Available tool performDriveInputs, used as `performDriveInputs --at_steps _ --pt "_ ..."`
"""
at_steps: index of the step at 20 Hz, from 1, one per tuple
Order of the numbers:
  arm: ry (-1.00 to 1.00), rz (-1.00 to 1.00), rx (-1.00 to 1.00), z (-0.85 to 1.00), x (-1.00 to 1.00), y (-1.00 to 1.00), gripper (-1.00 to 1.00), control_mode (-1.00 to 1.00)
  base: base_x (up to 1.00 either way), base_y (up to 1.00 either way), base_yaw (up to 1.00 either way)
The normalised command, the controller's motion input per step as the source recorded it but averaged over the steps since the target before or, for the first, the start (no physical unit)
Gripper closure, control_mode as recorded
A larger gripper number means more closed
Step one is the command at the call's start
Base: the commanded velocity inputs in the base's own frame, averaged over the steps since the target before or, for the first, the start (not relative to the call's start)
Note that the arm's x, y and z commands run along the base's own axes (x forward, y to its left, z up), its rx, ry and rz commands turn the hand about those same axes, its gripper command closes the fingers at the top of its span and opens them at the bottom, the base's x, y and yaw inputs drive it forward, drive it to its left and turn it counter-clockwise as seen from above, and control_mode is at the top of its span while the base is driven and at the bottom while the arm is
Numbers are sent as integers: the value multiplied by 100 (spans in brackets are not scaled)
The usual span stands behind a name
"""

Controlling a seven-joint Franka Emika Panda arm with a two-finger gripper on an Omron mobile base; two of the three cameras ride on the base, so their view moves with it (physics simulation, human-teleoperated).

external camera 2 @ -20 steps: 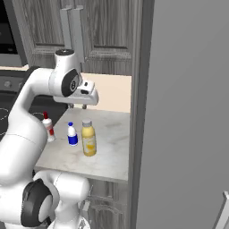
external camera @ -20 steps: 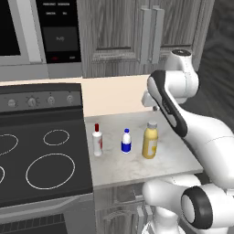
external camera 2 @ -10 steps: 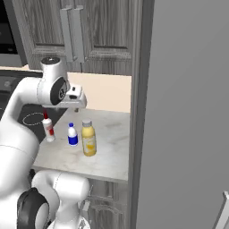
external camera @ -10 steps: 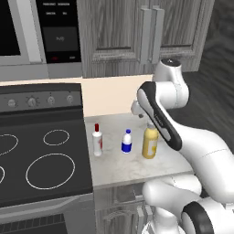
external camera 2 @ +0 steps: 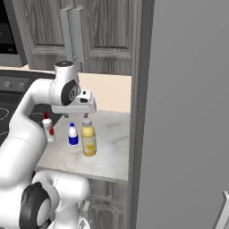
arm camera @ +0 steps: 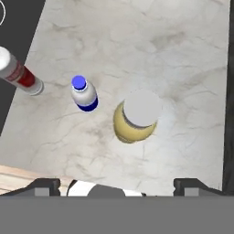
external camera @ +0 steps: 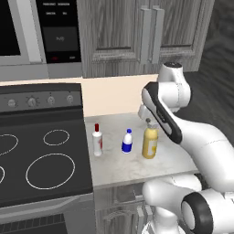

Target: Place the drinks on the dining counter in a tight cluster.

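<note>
The gripper (external camera 2: 76,116) is hanging just above the yellow bottle (external camera 2: 88,139), with its fingers standing wide apart and holding nothing. In the hand view the grey cap (arm camera: 142,108) is lying well beyond the line of the two dark fingertips (arm camera: 45,185), a little toward the right one.

I think the step in hand is the reach for this bottle, the nearest of the three. To do it well, the gripper should first be shifting across to bring the cap centred between the jaws, then coming straight down. The bottle is fat, so the jaws should be staying fully apart until they are around the body below the cap, and only then closing. A grip on the cap alone could be slipping.

The blue bottle (external camera: 127,141) is standing just beside the yellow one, on the stove side, so one finger must be passing between them without pushing it over. The red-capped bottle (external camera: 97,140) is farther, near the edge of the black stove (external camera: 41,160).

All three are standing upright in a row on the small marble desk (external camera: 119,169), apart from each other and not yet clustered.
</note>
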Motion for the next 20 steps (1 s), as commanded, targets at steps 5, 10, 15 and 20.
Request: performDriveInputs --at_steps 5,10,15,20 --pt "28 0 0 6 35 -34 -100 -100 0 0 0" --pt "14 0 0 -35 21 0 -100 -100 0 0 0" --pt "3 0 0 -24 59 14 -100 -100 0 0 0" --pt "1 0 0 -5 34 0 -100 -100 0 0 0"
